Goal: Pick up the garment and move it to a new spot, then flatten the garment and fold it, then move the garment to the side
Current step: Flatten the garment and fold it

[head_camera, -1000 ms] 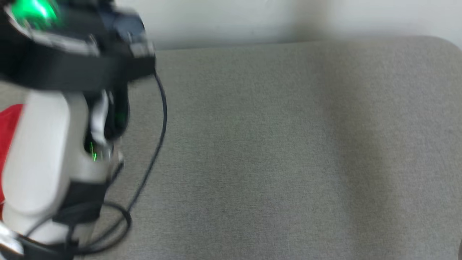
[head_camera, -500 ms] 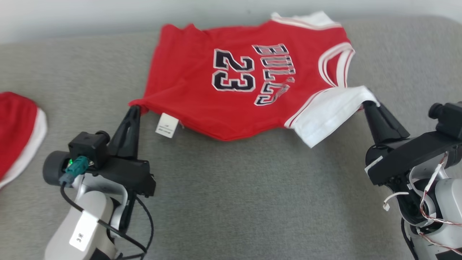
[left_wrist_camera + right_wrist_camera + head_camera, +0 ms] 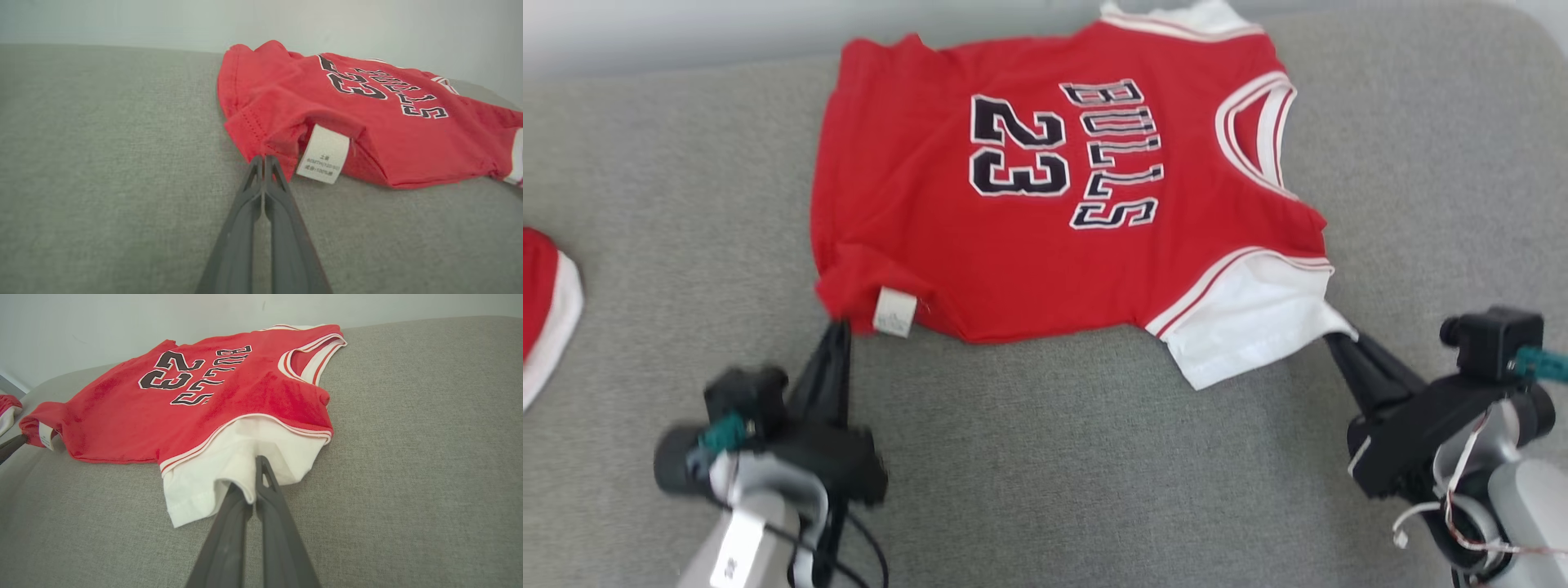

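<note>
The garment [image 3: 1045, 245] is a red jersey with "23" and black lettering, white sleeves and white trim. It lies spread on the grey cushion [image 3: 1094, 465], number side up. My left gripper [image 3: 837, 328] is shut on its near red hem corner, beside the white care label [image 3: 325, 154]. In the left wrist view the left gripper [image 3: 264, 158] pinches the hem of the garment [image 3: 367, 106]. My right gripper [image 3: 1333, 336] is shut on the white sleeve. In the right wrist view the sleeve of the garment [image 3: 204, 400] drapes over one finger of the right gripper [image 3: 252, 477].
Another red and white cloth [image 3: 543, 302] lies at the cushion's left edge, and this cloth [image 3: 6, 408] also shows at the far left of the right wrist view. A pale wall [image 3: 686, 33] runs along the back of the cushion. The cushion's rounded corner is at the far right.
The garment came onto the bare cushion. In the last half second both grippers drew back toward me, dragging the garment's near edge with them; it now lies flatter.
</note>
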Controlling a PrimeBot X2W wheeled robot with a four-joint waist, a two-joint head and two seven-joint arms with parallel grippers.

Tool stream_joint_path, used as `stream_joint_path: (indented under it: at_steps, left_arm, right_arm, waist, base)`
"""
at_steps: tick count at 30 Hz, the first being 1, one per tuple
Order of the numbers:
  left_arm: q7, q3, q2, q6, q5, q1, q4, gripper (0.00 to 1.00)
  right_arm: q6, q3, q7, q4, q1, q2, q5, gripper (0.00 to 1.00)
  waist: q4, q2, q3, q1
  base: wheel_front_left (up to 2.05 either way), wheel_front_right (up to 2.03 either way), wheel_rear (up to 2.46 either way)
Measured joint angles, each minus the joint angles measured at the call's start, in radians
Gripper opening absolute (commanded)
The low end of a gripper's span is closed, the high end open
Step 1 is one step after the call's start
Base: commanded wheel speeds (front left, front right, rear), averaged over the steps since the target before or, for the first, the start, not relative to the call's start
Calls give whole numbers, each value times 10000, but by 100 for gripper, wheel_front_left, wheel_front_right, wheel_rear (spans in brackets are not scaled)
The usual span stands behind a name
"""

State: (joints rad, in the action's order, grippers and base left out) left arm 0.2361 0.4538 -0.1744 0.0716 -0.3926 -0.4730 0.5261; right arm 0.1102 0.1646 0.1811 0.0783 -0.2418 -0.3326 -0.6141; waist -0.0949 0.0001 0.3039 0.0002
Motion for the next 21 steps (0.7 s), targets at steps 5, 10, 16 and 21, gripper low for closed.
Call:
stream_joint_path:
  at_steps: [5,10,16,21]
  left_arm:
    - [111,-217,44,90,-132,1335,-278,0]
    - [115,-410,63,121,-301,2125,-571,0]
    - [128,-545,-29,161,-458,2903,-949,0]
    - [128,-550,-128,155,-506,3299,-1135,0]
  right_arm:
    - [44,228,-144,155,639,-128,-2,0]
    - [59,299,-151,-54,1393,-324,-132,0]
    - [119,384,71,-495,2487,-838,-539,0]
    - [130,435,403,-823,3247,-1166,-978,0]
  waist:
    - [311,-1,-695,-2]
    - [639,-1,-1306,-3]
    - [992,-1,-1858,-4]
    - [1144,-1,-2099,-4]
  base:
    - [0,0,0]
    - [0,0,0]
    - [0,0,0]
    - [0,0,0]
